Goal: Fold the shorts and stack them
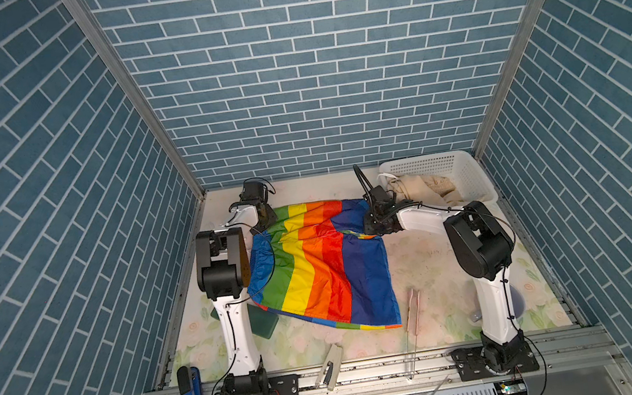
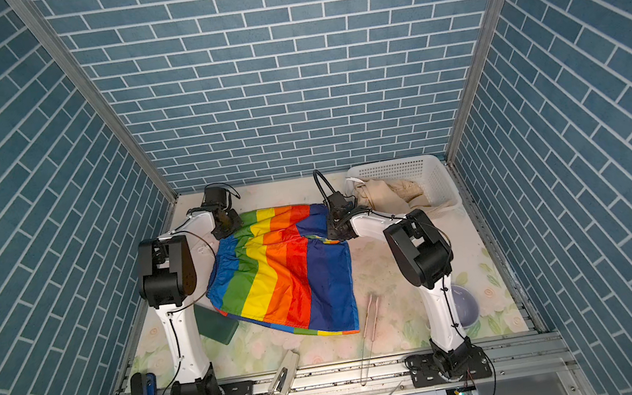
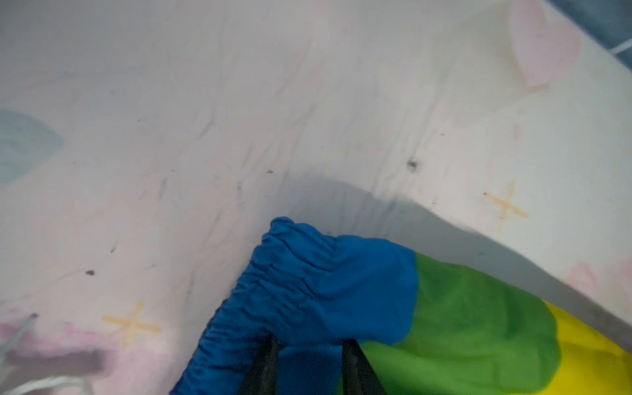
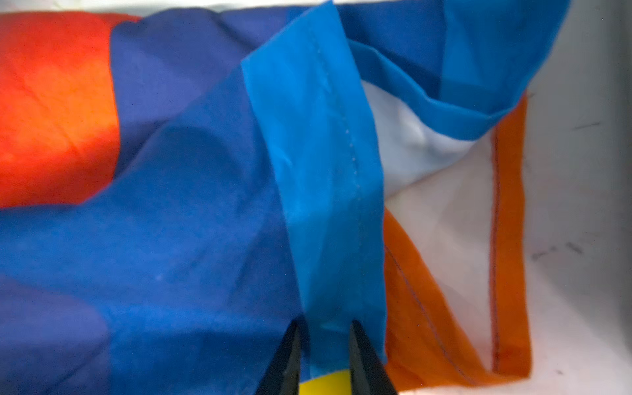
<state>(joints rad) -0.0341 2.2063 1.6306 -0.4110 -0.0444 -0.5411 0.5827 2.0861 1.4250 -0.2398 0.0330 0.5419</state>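
Plainly, the rainbow shorts [image 1: 315, 265] lie spread mid-table, waistband toward the left arm and leg hems toward the right, so their far edge runs crosswise from one gripper to the other. The left gripper [image 3: 309, 342] sits at the gathered blue waistband corner, jaws narrowly parted with cloth between them; I cannot tell whether it pinches. The right gripper [image 4: 323, 328] straddles the light-blue hem band, jaws a little apart, seemingly not clamped. Each arm is nearest its own corner, so a fold toward the near edge looks likely. The beige shorts [image 1: 418, 188] sit in the basket [image 1: 466, 175], just behind the right gripper. Tongs [image 1: 414, 310] and a green block [image 1: 265, 323] lie close beside the near edge.
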